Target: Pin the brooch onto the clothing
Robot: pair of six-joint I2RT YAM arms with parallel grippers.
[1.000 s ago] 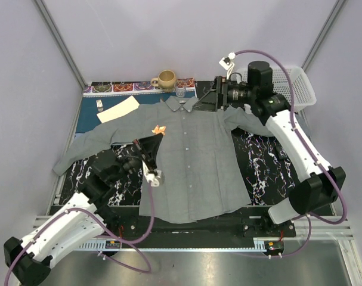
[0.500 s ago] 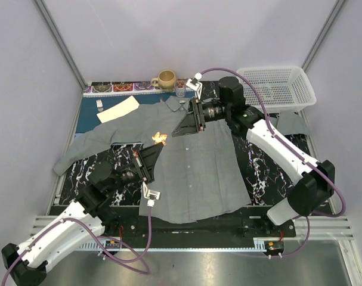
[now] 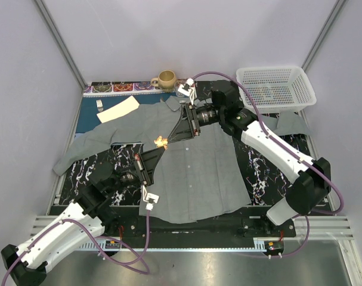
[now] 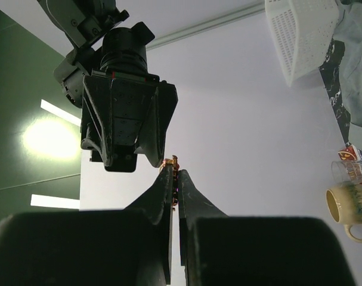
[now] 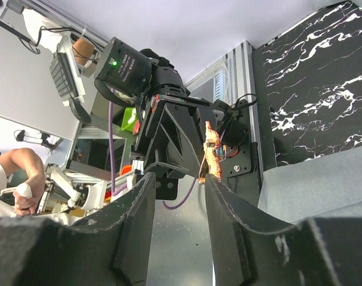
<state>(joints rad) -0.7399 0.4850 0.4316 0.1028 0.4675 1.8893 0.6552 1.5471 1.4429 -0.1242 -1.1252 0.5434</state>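
The grey long-sleeved shirt (image 3: 198, 161) lies spread flat on the table, collar at the back. My left gripper (image 3: 160, 146) is raised above the shirt's left chest and shut on the small orange-red brooch (image 3: 161, 141). In the left wrist view the brooch (image 4: 172, 162) shows as a sliver at the tips of the closed jaws. My right gripper (image 3: 176, 134) is open and points at the brooch from the right, tips just short of it. In the right wrist view the brooch (image 5: 212, 150) stands above my right finger (image 5: 225, 199), with the left gripper (image 5: 201, 146) facing it.
A white basket (image 3: 276, 86) stands at the back right. A mug (image 3: 166, 78) and a small glass (image 3: 181, 89) sit behind the collar. A blue placemat (image 3: 91, 113) with a napkin (image 3: 118, 109) and fork lies at the back left.
My right gripper swung from the collar down and left to just beside the brooch. My left gripper moved slightly toward the front with the brooch.
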